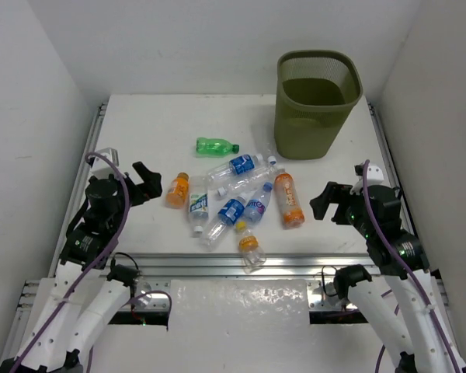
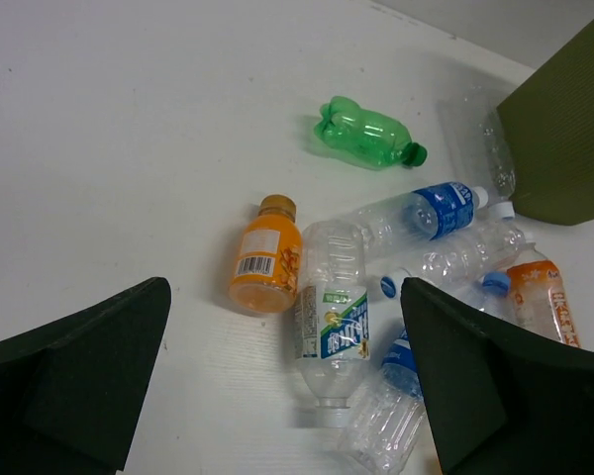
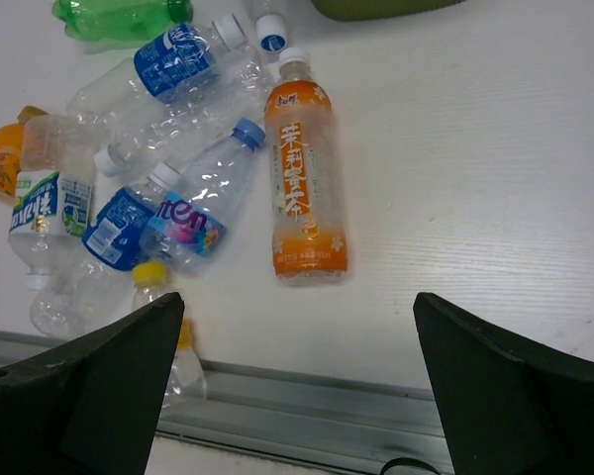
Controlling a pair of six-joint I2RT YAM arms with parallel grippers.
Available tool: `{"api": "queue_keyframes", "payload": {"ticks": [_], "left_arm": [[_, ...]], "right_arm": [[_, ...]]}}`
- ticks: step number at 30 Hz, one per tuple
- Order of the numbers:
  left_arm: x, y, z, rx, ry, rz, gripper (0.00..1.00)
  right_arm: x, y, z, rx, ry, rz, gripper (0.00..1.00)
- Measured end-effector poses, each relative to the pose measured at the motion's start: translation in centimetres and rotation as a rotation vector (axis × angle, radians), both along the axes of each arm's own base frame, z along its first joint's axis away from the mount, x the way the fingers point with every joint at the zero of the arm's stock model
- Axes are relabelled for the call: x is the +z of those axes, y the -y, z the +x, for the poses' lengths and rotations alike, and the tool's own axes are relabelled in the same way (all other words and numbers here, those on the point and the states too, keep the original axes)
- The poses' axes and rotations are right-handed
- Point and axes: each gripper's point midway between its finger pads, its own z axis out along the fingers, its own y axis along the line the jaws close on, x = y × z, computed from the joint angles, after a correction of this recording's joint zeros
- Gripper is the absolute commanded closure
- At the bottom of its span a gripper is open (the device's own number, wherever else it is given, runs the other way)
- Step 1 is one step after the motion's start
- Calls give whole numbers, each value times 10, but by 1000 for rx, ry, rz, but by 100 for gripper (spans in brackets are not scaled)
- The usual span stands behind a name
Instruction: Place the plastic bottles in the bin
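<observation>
Several plastic bottles lie in a loose heap mid-table. A green one [image 1: 217,145] is farthest back. A short orange one [image 1: 177,189] is at the left, a tall orange one [image 1: 289,200] at the right, and clear blue-labelled ones [image 1: 231,210] lie between them. A small yellow-capped one [image 1: 251,247] lies at the front edge. The olive-green bin [image 1: 317,102] stands upright at the back right. My left gripper [image 1: 146,184] is open and empty, left of the heap. My right gripper [image 1: 330,203] is open and empty, right of the tall orange bottle [image 3: 303,183].
A metal rail [image 1: 241,263] runs along the table's front edge. White walls close in the table on both sides and at the back. The bin's corner [image 2: 564,129] shows in the left wrist view, beside a crushed clear bottle [image 2: 480,148].
</observation>
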Motion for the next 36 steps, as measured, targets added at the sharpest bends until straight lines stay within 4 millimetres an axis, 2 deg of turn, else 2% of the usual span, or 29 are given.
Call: {"api": "queue_keyframes", "payload": {"ticks": [7,10,14,18,24,27,28,30,32,34,35,36], "left_arm": [[-5,1,3,-4,-22,4,0],[-5,2,3,-7,-23,3,0],[-6,2,3,-10,-24,2,0],[-6,2,3,-12,-27,0,0],[-11,4,6,-20,-48,4,0],[-14,4,7,-21,-58,5,0],[-14,4,7,-23,-61,5,0],[-16,5,8,-27,-68,6,0],[-18,7,9,-34,-77,7,0],[-21,8,10,-39,-89,7,0],[-22,8,10,-40,-95,7,0],[-24,8,11,-39,-102,7,0]], "right_arm": [[3,2,1,-6,17,-4,1],[4,-5,5,21,37,15,1],[-5,-17,17,65,2,33,1],[-39,-28,43,89,-143,17,1],[-120,-48,84,143,-420,-99,8],[-155,-54,88,171,-501,-152,19],[-163,-54,88,176,-519,-166,29],[-176,-55,88,187,-542,-191,35],[-183,-54,88,191,-542,-208,55],[-182,-52,89,193,-528,-216,68],[-180,-51,89,191,-517,-219,78],[-177,-49,88,187,-507,-227,79]]}}
